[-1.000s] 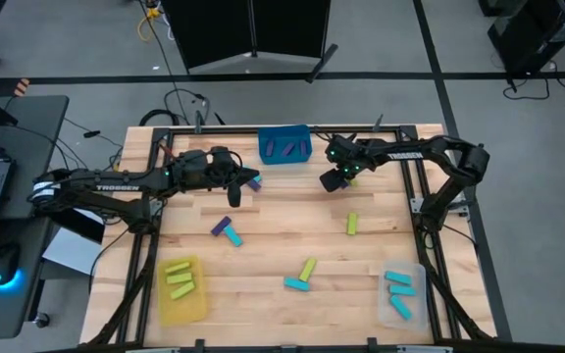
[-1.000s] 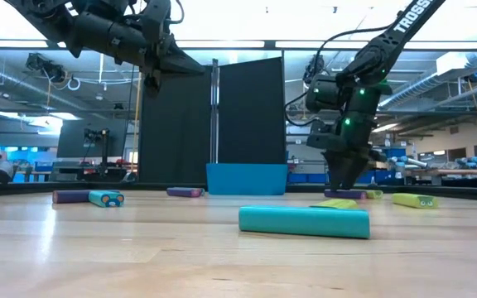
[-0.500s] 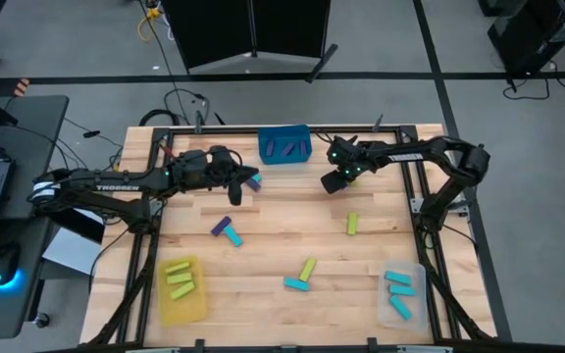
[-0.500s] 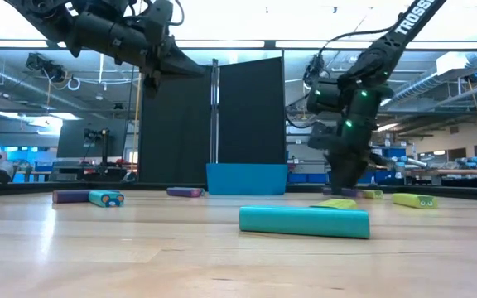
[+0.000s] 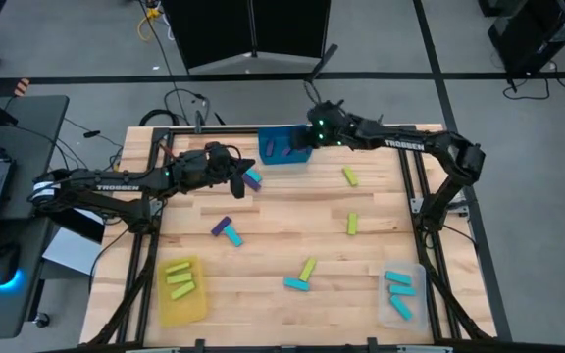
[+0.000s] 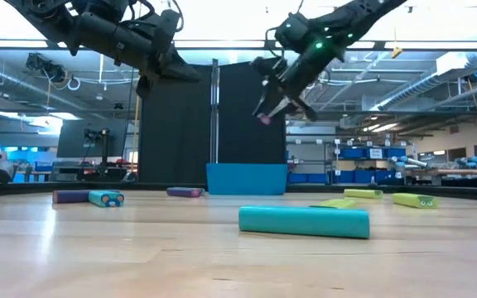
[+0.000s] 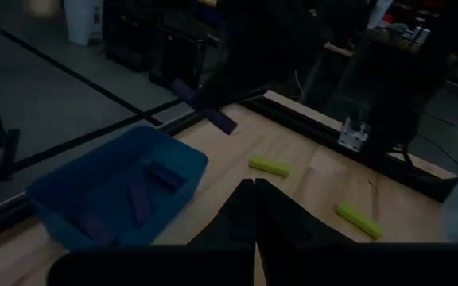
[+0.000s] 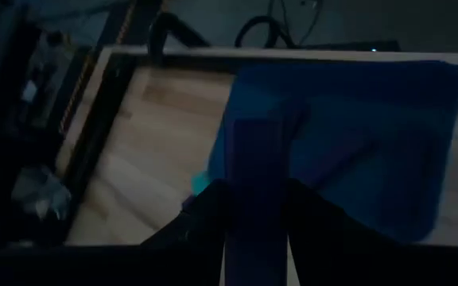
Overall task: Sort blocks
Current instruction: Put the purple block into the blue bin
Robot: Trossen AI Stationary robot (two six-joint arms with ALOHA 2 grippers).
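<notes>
The right gripper [image 5: 307, 137] pinches a purple block [image 8: 254, 171] between its fingers, its long axis running crosswise to the jaws, and hangs raised over the blue bin [image 5: 284, 145] at the table's far edge; the bin lies directly below and ahead, so by my judgement the drop calls only for letting go. That bin already holds purple blocks [image 7: 141, 191]. The left gripper [image 5: 235, 175], fingers closed on nothing, waits just beside another purple block [image 5: 252, 178] near the bin. The yellow bin [image 5: 181, 290] holds lime blocks, the clear bin [image 5: 401, 293] cyan ones. Loose lime, cyan and purple blocks lie scattered mid-table.
</notes>
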